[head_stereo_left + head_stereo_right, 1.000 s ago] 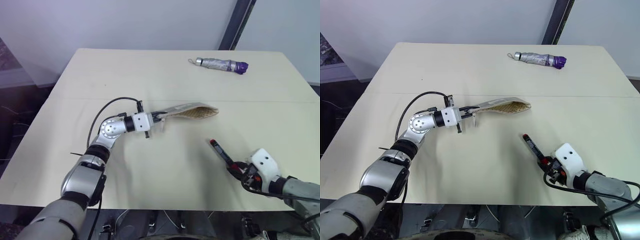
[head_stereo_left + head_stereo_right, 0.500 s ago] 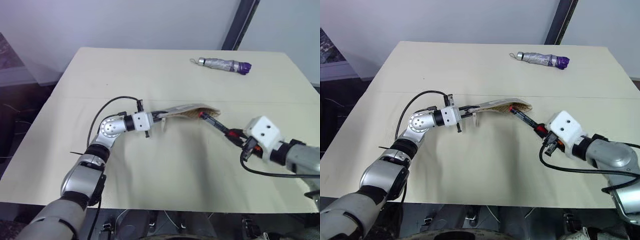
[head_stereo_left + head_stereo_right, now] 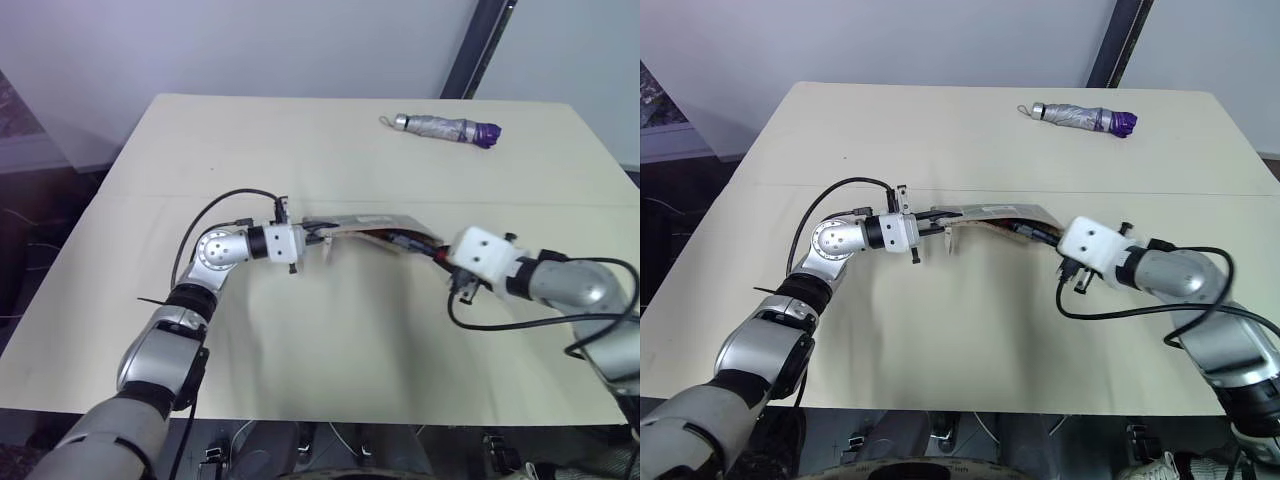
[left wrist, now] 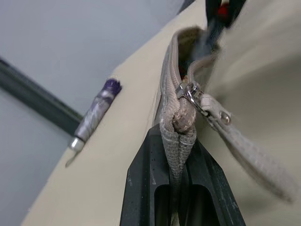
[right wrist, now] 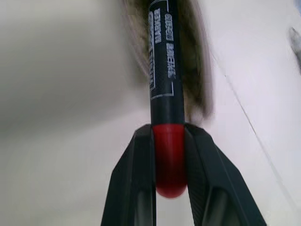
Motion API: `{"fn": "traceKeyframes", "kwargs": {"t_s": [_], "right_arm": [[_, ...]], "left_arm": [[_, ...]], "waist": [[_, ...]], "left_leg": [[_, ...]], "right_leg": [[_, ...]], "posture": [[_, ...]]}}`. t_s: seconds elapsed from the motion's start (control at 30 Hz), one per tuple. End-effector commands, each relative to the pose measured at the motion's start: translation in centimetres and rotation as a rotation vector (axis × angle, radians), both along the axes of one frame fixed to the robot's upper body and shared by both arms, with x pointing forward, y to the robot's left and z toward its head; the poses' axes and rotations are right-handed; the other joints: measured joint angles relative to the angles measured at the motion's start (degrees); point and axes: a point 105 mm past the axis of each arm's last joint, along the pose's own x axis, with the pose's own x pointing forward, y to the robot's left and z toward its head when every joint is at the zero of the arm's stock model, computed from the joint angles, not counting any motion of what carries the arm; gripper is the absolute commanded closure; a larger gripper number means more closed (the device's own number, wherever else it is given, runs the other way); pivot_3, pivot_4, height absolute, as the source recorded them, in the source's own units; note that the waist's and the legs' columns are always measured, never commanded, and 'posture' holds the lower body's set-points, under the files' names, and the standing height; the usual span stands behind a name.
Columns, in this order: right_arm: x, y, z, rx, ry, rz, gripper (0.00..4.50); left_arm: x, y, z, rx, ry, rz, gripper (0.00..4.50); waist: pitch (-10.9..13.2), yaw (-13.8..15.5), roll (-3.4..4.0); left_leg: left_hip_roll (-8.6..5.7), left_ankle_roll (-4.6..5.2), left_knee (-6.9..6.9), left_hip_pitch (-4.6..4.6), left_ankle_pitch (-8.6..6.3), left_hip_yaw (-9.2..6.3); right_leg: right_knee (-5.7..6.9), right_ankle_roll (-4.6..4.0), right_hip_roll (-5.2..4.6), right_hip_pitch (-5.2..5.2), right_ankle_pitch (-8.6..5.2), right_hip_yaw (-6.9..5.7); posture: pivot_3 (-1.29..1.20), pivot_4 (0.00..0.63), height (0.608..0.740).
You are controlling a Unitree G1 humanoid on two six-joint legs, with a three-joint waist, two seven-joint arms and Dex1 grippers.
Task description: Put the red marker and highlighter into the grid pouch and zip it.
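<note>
The grid pouch (image 3: 365,222) is taken as the landmark; it is seen near the middle of the bench (image 3: 300,330), held up off the surface and stretched roughly level. Its near end is pinched by the left hand (image 3: 318,233), whose two black fingers (image 4: 149,174) are closed flat on the folded fabric just below the zipper. In the left wrist view the zipper pull tab (image 4: 244,146) is seen hanging to one side of the pouch, and the zipper is seen parted beyond it, so that the mouth of the pouch gapes at the far end.

At that open far end the red marker (image 5: 165,70) is pushed partly into the pouch. Its red tail end is clamped between the fingers (image 5: 136,183) of the right hand (image 5: 168,141), which are narrowed on it; its black printed band runs forward from the fingers, and its tip is lost inside the blurred mouth of the pouch. In the head views the right hand (image 3: 1065,243) is seen just beside the pouch's open end.

A folded silver and purple umbrella (image 3: 445,129) lies flat well beyond the pouch, toward the far edge of the bench and apart from both hands.
</note>
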Motion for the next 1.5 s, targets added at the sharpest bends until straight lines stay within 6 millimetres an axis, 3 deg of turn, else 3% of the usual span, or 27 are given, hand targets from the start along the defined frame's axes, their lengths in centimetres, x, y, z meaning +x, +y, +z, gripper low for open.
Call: {"fn": "traceKeyframes", "kwargs": {"t_s": [0.03,0.23,0.33,0.5,0.6,0.67,0.77,0.9,1.07,1.2,1.23,1.33,1.5], "right_arm": [[0.9,2.4,1.0,-0.089,-0.091,0.133,4.21],[3.2,4.6,1.2,-0.05,-0.185,0.162,4.21],[3.2,5.7,2.0,0.086,-0.204,0.132,4.21],[2.5,6.1,1.7,0.096,-0.19,0.167,4.21],[2.6,6.3,2.2,0.13,-0.172,0.191,2.71],[2.8,5.3,3.4,0.139,-0.215,0.17,1.73],[1.6,3.8,4.5,0.236,-0.211,0.151,0.29],[-2.1,4.1,5.3,0.582,-0.06,0.178,0.14],[-4.5,4.2,6.2,0.806,-0.015,0.148,0.14],[-9.1,5.6,2.0,0.892,0.257,0.102,0.14],[-9.0,6.0,0.6,0.895,0.28,0.056,0.14],[-8.5,7.0,-2.0,0.899,0.3,-0.019,0.14],[-4.2,8.3,-4.2,0.916,0.231,-0.15,0.14]], "left_arm": [[-0.3,-1.2,2.0,-0.012,-0.064,-0.056,4.5],[-0.5,-1.2,1.6,0.017,-0.043,-0.075,4.5],[-0.4,-0.8,1.2,0.017,-0.026,-0.06,4.5],[-0.5,-0.4,1.0,-0.031,0.014,-0.048,4.5],[-0.6,-0.7,1.0,-0.046,0.031,-0.057,4.5],[-0.4,-0.7,0.8,-0.042,0.052,-0.047,4.5],[-0.2,-0.3,-0.1,-0.027,0.103,-0.024,4.5],[-0.7,-0.3,-1.2,0.006,0.125,-0.029,4.5],[-0.4,-0.8,-1.7,0.031,0.14,-0.001,4.5],[-0.8,-2.2,-1.4,0.037,0.056,0.002,4.5],[-0.9,-2.5,-1.5,0.066,0.012,0.0,4.5],[-1.1,-3.0,-2.2,0.125,-0.064,-0.002,4.5],[-0.8,-3.7,-1.0,0.136,-0.2,0.008,4.5]], "waist": [[0.0,-0.1,0.0],[0.0,0.1,0.0],[0.0,0.0,0.0],[0.0,0.0,0.01],[0.0,-0.1,0.01],[0.0,0.1,0.01],[0.0,0.2,0.01],[0.0,0.0,0.01],[0.0,0.0,0.02],[0.0,0.6,0.0],[0.0,0.5,-0.01],[0.0,-0.2,0.02],[0.0,-0.1,-0.03]], "left_leg": [[-0.01,0.0,0.01,-0.01,0.0,0.01],[0.0,-0.01,0.04,-0.01,0.01,0.0],[-0.01,-0.02,0.04,-0.01,0.01,-0.01],[-0.08,-0.05,0.03,-0.03,0.02,0.0],[-0.09,0.01,0.03,-0.02,-0.02,0.01],[-0.08,0.02,0.03,-0.02,-0.02,-0.01],[-0.07,0.02,0.03,-0.02,-0.02,-0.02],[-0.08,0.06,0.0,-0.02,-0.05,-0.03],[-0.06,0.07,-0.13,-0.01,-0.06,-0.03],[-0.05,0.08,-0.12,0.04,-0.06,-0.09],[-0.06,0.08,-0.16,0.03,-0.06,-0.08],[-0.07,0.08,-0.19,0.05,-0.06,0.08],[-0.02,-0.04,-0.17,0.2,0.01,0.09]], "right_leg": [[-0.01,0.0,0.0,0.0,0.0,0.01],[0.07,0.0,0.02,-0.02,0.01,0.0],[0.06,-0.01,0.02,-0.04,0.01,0.0],[0.05,-0.01,0.01,-0.03,0.01,0.02],[0.05,-0.01,0.01,-0.04,0.01,0.05],[0.08,-0.01,0.01,-0.05,0.01,0.03],[0.09,-0.01,0.01,-0.04,0.01,0.02],[0.06,-0.01,0.01,-0.04,0.01,0.05],[0.04,-0.01,0.01,-0.04,0.01,0.06],[0.03,-0.03,0.01,0.03,-0.01,0.02],[0.02,-0.03,-0.01,0.01,-0.01,0.03],[0.01,-0.02,-0.01,-0.03,0.0,0.18],[0.02,-0.01,-0.02,-0.02,0.0,0.12]], "posture": [[0.0,0.15,0.74],[0.0,0.15,0.74],[0.0,0.15,0.74],[0.0,0.15,0.74],[0.0,0.15,0.74],[0.0,0.15,0.74],[0.0,0.15,0.74],[0.0,0.15,0.74],[0.0,0.15,0.74],[0.0,0.15,0.74],[0.0,0.15,0.74],[0.0,0.15,0.74],[0.0,0.15,0.74]]}}
